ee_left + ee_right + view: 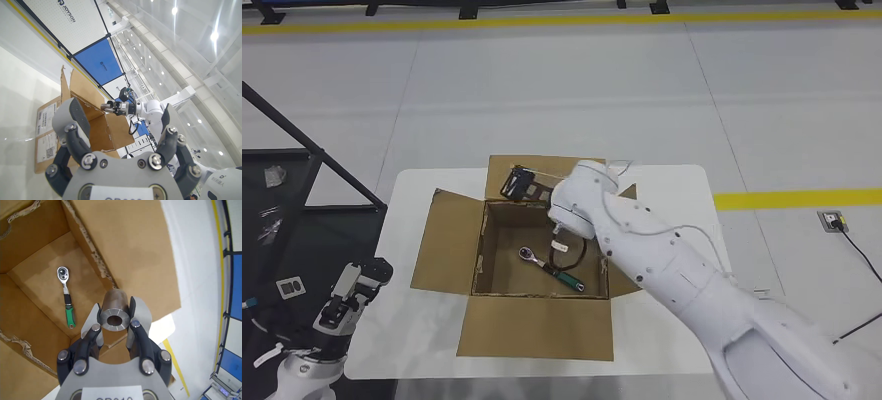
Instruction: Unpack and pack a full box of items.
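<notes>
White table [662, 190], open cardboard box [532, 325] on it. Right gripper [115, 303] is clamped on a steel sleeve [114, 313] over the box's 12 o'clock flap. Ratchet [552, 266] lies on the box floor. Left gripper [121, 108], out at the box's 8 o'clock, gapes wide and empty.

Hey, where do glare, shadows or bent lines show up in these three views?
Left wrist view: the ceiling lamps flare into streaks. Right wrist view: the yellow floor line curves, and the grey metal cylinder has a sheen on its rim. Top view: soft even light on the white table, with the brown cardboard box darker inside.
</notes>
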Robot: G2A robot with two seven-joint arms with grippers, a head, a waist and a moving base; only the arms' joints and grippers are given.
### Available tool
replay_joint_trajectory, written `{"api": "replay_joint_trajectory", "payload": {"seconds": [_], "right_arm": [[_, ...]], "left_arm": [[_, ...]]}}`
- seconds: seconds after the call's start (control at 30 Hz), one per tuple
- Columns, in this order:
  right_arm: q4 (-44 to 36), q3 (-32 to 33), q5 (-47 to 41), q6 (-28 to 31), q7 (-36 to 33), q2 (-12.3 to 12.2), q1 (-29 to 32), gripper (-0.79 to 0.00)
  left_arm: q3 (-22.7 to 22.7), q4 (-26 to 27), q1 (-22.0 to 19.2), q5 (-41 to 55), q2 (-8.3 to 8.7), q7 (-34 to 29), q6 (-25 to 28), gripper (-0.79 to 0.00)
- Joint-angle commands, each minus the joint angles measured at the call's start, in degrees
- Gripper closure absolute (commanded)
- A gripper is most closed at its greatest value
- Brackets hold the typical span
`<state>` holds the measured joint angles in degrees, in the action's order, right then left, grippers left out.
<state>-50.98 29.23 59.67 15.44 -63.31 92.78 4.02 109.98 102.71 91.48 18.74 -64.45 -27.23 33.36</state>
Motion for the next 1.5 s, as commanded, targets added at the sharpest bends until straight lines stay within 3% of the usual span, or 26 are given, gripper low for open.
{"api": "replay_joint_trajectory", "payload": {"seconds": [0.0,0.2,0.53,1.07,1.23,1.3,1.47], "right_arm": [[4.8,-1.1,-2.4,2.0,2.1,1.6,-0.2,0.0],[15.7,-2.6,-6.7,6.6,7.0,5.1,-0.3,0.0],[29.8,-4.3,-9.7,8.6,10.1,10.4,0.4,0.0],[38.1,-6.0,-6.9,4.6,11.3,15.5,1.2,0.0],[40.0,-5.8,-6.6,4.1,12.5,16.1,1.3,-0.166],[40.5,-5.6,-6.8,4.0,12.8,16.3,1.2,-0.271],[41.2,-5.3,-6.6,3.8,13.0,16.6,1.1,-0.397]], "left_arm": [[0.0,0.0,0.0,0.0,0.0,0.0,0.0,-0.785],[0.0,0.0,0.0,0.0,0.0,0.0,0.0,-0.785],[0.0,0.0,0.0,0.0,0.0,0.0,0.0,-0.785],[0.0,0.0,0.0,0.0,0.0,0.0,0.0,-0.785],[0.0,0.0,0.0,0.0,0.0,0.0,0.0,-0.785],[0.0,0.0,0.0,0.0,0.0,0.0,0.0,-0.785],[0.0,0.0,0.0,0.0,0.0,0.0,0.0,-0.785]]}}
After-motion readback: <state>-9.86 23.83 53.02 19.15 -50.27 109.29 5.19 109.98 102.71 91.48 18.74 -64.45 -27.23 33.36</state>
